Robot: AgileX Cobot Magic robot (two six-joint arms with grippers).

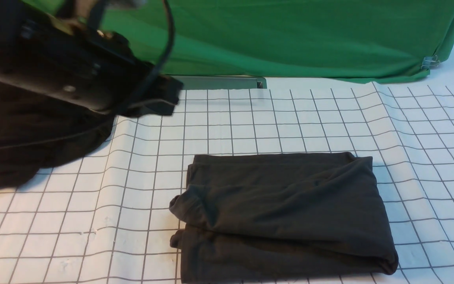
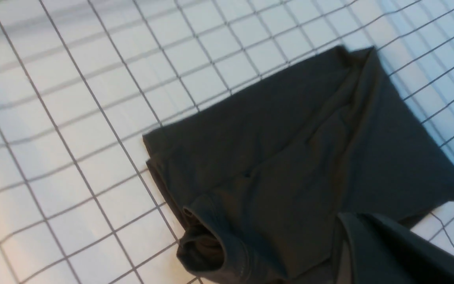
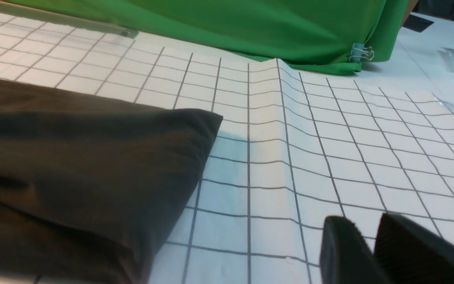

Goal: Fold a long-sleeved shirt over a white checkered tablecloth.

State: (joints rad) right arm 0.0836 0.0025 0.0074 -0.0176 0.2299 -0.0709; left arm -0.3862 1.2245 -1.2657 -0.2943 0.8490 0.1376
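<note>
dark shirt (image 1: pixel 290 205) on a white, checkered cloth (image 1: pixel 219 118)
the shirt is plain charcoal grey, the cloth white with thin dark grey grid lines, the curtain (image 1: pixel 290 35) plain green, the heap (image 1: pixel 41 130) black.

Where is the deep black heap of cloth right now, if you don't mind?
In the front view, the deep black heap of cloth lies at the far left, partly behind the left arm.

My left arm (image 1: pixel 93 67) reaches in from the far left of the front view, blurred and close to the camera, its left gripper (image 2: pixel 355 244) shut, while my right gripper (image 3: pixel 363 244) shows only in its wrist view.
</note>
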